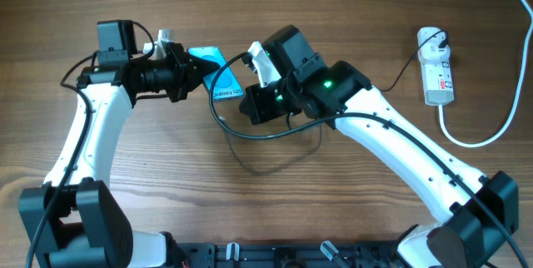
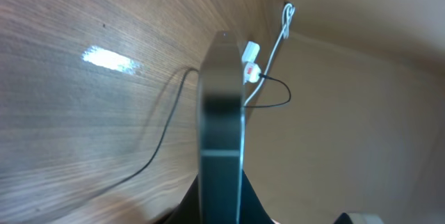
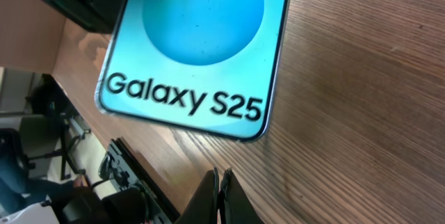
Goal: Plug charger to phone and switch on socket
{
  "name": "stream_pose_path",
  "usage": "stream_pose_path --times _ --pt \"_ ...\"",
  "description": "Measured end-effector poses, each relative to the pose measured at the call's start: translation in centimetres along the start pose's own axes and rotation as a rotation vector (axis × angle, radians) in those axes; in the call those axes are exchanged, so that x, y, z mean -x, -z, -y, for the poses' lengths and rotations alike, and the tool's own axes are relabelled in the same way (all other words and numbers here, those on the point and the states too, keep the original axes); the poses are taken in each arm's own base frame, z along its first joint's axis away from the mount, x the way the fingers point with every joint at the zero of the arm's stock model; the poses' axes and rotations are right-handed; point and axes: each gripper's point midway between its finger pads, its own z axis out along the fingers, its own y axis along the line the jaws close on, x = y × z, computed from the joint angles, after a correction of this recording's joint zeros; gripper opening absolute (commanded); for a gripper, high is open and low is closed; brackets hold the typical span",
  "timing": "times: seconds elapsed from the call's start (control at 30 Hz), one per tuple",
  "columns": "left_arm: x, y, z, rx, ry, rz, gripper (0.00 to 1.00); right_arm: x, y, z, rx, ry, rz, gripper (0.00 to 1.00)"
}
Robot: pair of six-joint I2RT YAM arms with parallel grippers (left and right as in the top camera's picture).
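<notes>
We are seeing the phone mid-table between the two arms. Its long axis is running diagonally from upper left to lower right in the overhead view, and its lettered end is pointing at the right arm. The left gripper is meeting the phone's long left side. The left wrist view is showing the phone only edge-on as a thin dark slab rising from between the dark finger shapes at the bottom, so the jaws are closed on it. The fingers themselves are cut off by the frame.

In the right wrist view the screen is facing the camera and reading "Galaxy S25", with its top cropped out. The right gripper is sitting just off that lettered end, with its fingers pressed fully together. We cannot tell whether anything is pinched between them, and the connector is not making itself out in any view.

The charger cable is looping below the phone, passing under the right arm, where part of it is hidden, and running on to its black plug. The plug is sitting in the socket, which is lying well apart at the right of the wooden table. A white cord is trailing from it. The left wrist view is catching the socket small and far off, and its switch is too small to read.
</notes>
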Motion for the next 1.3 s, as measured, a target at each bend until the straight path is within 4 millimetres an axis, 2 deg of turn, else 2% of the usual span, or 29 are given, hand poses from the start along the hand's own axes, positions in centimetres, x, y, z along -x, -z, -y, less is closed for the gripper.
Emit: stream_pose_path --times 0.13,0.17,0.2,0.23,0.27,0.3,0.33,0.4,0.5,0.57,0.63,0.73,0.87,0.93,1.0,1.07,1.13,1.23,1.3 --pt "0.0 0.0 0.0 -0.002 0.031 -0.001 0.04 0.4 0.0 -0.1 0.003 -0.019 0.017 0.04" --pt "0.2 0.0 0.1 -0.003 0.023 0.005 0.04 0.4 0.0 -0.1 0.002 -0.021 0.018 0.1" --pt "0.6 0.2 -0.1 0.001 0.014 0.023 0.04 0.4 0.0 -0.1 0.0 -0.021 0.018 0.2" --pt "0.9 0.5 -0.3 0.007 0.012 0.038 0.04 0.4 0.0 0.0 -0.002 -0.013 0.017 0.42" --pt "1.4 0.8 -0.5 0.012 0.016 0.056 0.04 0.4 0.0 0.1 -0.006 -0.006 0.015 0.59" --pt "2.0 1.3 -0.8 0.017 0.025 0.079 0.04 0.2 0.0 0.1 -0.008 -0.001 0.011 0.71" --pt "2.7 2.0 -1.2 0.018 0.034 0.105 0.04 0.2 0.0 0.2 -0.012 0.002 0.01 0.75" --pt "4.6 4.2 -2.2 0.015 0.072 0.176 0.04 0.3 -0.2 0.5 -0.029 0.014 0.014 0.76" --pt "6.2 7.5 -4.4 0.025 0.177 0.253 0.04 0.5 -1.7 1.2 -0.072 0.028 0.014 0.76" --pt "6.7 9.6 -6.2 0.039 0.239 0.295 0.04 0.4 -4.2 1.9 -0.115 0.048 0.005 0.72" --pt "6.5 10.7 -7.5 0.055 0.267 0.301 0.04 0.3 -7.0 2.4 -0.16 0.076 0.002 0.67" --pt "5.8 11.4 -8.6 0.086 0.256 0.291 0.04 -0.7 -11.4 3.4 -0.239 0.126 -0.013 0.63" --pt "4.9 11.6 -10.1 0.159 0.248 0.28 0.04 -2.4 -16.2 4.6 -0.335 0.184 -0.028 0.54" --pt "4.8 11.7 -10.7 0.194 0.241 0.284 0.04 -3.1 -17.8 5.6 -0.383 0.202 -0.032 0.5" --pt "4.9 11.8 -11.1 0.218 0.225 0.291 0.04 -3.6 -18.7 6.9 -0.433 0.201 -0.041 0.36" --pt "4.9 11.9 -11.2 0.23 0.213 0.292 0.04 -3.4 -18.5 7.6 -0.474 0.186 -0.027 0.19" --pt "4.9 11.9 -11.3 0.236 0.202 0.292 0.04 -3.7 -18.0 8.7 -0.522 0.17 -0.045 0.12" --pt "5.0 11.9 -11.4 0.241 0.189 0.292 0.04 -4.7 -16.8 10.0 -0.587 0.147 -0.108 0.1" --pt "5.0 11.9 -11.4 0.244 0.188 0.294 0.04 -6.5 -15.2 11.2 -0.648 0.126 -0.204 0.09"
